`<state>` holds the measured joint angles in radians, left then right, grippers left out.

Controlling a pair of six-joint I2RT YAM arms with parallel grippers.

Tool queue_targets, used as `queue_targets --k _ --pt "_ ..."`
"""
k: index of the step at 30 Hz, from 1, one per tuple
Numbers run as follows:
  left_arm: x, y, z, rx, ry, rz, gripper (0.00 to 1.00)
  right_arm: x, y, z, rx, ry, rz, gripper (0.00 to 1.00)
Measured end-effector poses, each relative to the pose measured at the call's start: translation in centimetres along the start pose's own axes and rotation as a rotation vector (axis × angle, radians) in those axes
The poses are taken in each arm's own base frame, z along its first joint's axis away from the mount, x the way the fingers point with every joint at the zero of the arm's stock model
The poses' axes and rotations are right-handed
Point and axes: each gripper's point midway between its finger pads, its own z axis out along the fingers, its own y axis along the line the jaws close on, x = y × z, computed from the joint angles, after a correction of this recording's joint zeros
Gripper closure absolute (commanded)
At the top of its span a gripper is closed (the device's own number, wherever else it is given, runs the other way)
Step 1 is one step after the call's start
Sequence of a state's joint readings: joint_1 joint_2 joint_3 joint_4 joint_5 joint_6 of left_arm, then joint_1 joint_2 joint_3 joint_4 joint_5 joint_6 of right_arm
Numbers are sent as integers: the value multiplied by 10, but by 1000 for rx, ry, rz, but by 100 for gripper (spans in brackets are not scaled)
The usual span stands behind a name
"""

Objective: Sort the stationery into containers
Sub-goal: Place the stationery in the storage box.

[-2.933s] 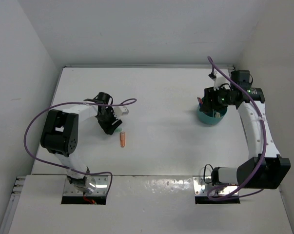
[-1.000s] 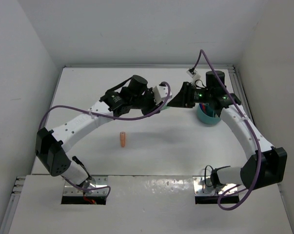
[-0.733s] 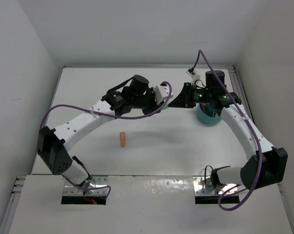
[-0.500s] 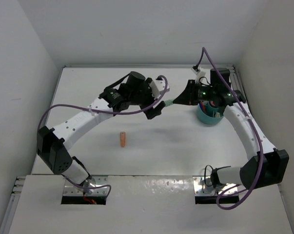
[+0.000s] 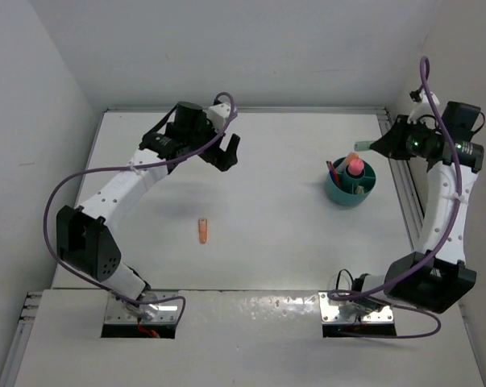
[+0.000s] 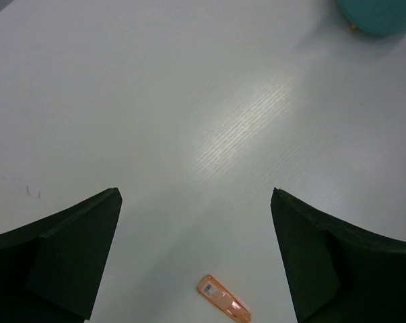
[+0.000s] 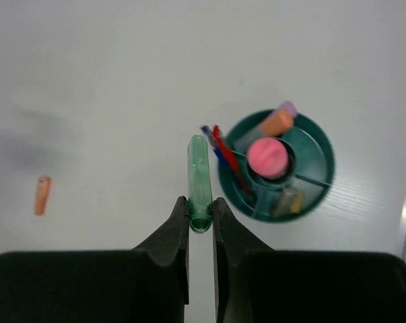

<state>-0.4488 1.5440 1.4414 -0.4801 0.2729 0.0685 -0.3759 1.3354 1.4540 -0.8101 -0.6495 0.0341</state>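
Right wrist view, right gripper (image 7: 200, 206) clenched on mint-green stub (image 7: 199, 168), just beside teal cup (image 7: 327, 176)

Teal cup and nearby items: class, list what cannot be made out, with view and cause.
Teal cup: left wrist view, cut by the top edge, contents unseen.
Yellowish item in the cup: right wrist view, blurred, kind unclear.
Green stub: top view, too small to find.

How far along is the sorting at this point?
Done: pink marker, pens and a highlighter sit in the cup. In hand: right gripper holds the green stub. Left: the orange stub lies on the table; the left gripper is open and empty.
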Motion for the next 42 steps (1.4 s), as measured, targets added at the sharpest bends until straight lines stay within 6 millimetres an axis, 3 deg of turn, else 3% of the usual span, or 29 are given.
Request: queue_targets --k 5,10,16,25,33,34,37,42 --pt "11 3 7 22 24 -52 0 17 -42 -5 88 60 -33 100" --pt "20 13 8 4 41 -111 0 39 -72 7 148 137 -34 100" --pt "33 35 7 -49 49 -163 0 49 -108 24 238 175 -38 100" --pt "54 53 6 -111 83 -256 0 61 -138 54 269 200 -37 100" --pt "82 78 -2 -208 142 -306 0 83 -141 87 211 256 -21 100" --pt "84 78 -3 -210 151 -308 0 87 -140 90 205 264 -22 85" --pt "91 78 -4 -192 171 -289 0 98 -132 97 185 289 -18 55" --pt "109 62 -8 -82 239 -222 0 100 -126 102 171 299 -14 48"
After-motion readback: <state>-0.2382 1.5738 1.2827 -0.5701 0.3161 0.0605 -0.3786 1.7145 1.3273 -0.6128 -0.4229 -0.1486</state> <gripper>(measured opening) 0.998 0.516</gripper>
